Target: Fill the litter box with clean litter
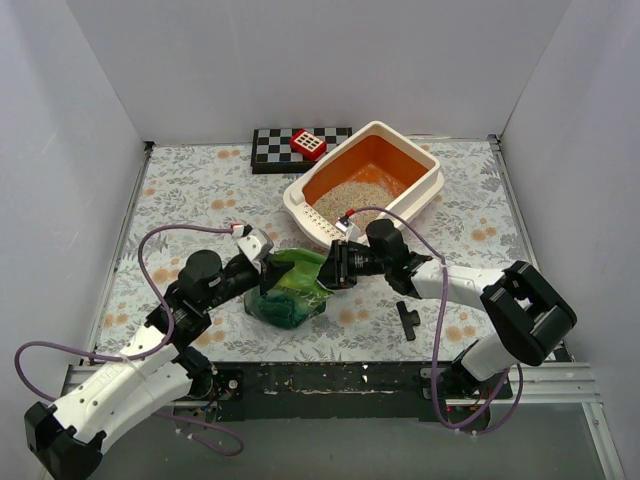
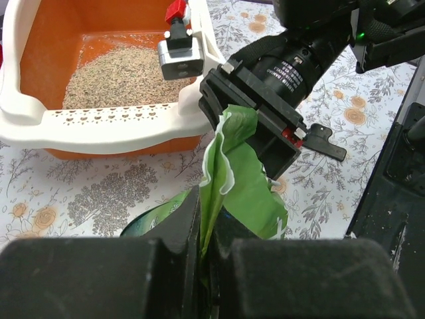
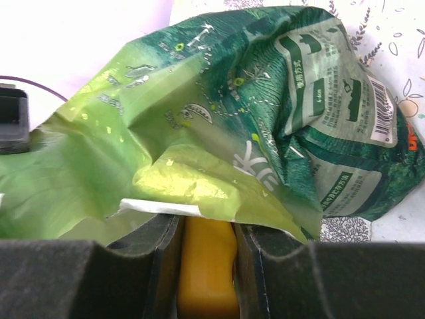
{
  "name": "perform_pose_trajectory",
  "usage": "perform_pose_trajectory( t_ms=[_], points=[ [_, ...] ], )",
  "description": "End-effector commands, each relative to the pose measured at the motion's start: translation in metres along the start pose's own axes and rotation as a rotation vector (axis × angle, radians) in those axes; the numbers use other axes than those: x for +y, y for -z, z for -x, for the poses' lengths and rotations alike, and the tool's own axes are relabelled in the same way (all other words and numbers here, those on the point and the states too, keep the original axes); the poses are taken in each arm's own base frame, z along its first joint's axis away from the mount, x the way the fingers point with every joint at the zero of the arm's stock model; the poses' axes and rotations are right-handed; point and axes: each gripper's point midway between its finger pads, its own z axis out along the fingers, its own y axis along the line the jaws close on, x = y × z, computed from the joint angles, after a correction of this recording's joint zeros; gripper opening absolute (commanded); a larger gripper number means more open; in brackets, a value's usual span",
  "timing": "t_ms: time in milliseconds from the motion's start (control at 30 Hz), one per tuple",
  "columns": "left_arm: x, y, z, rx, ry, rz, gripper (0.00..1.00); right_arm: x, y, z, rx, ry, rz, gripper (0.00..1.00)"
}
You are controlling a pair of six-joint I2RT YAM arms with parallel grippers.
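Your left gripper (image 2: 207, 222) is clamped on the bag (image 2: 239, 179) lip; your right gripper (image 3: 207, 229) grasps the scoop (image 3: 207, 279), tucked under that lip. Hold the mouth wide, lift the scoop level, then tip it over the litter box (image 2: 99, 126) just behind, where the litter (image 2: 119, 76) lies thin.

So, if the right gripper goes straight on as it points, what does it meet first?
Most likely the green bag, crumpled right ahead of the right gripper, which holds a yellow piece.

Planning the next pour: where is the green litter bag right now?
Top view: the green bag sits centre-front, just short of the litter box's slotted end, its top edge pinched by the left tool, with the right tool at its right side.
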Motion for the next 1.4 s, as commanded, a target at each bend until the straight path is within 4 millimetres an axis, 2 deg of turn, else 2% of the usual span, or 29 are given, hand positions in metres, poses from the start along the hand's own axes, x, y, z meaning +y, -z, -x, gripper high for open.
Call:
perform_pose_trajectory(
  t_ms=[0, 367, 967, 1233, 1367],
  points=[
    [0.0, 0.003, -0.015, 0.02, 0.042, 0.014, 0.0, 0.063, 0.017, 0.021, -0.071, 0.131, 0.189, 0.01],
    [-0.005, 0.005, -0.026, -0.001, 0.033, -0.013, 0.0, 0.065, 0.059, 0.018, -0.133, 0.129, 0.216, 0.01],
    [-0.011, 0.009, -0.024, -0.034, 0.032, -0.043, 0.0, 0.016, 0.131, 0.015, -0.279, 0.042, 0.146, 0.01],
    [-0.007, 0.011, -0.024, -0.046, 0.034, -0.015, 0.0, -0.001, 0.152, 0.006, -0.312, 0.008, 0.135, 0.01],
    [-0.006, 0.011, -0.025, -0.048, 0.033, -0.01, 0.0, 0.0, 0.16, 0.004, -0.335, 0.005, 0.146, 0.01]
  ],
)
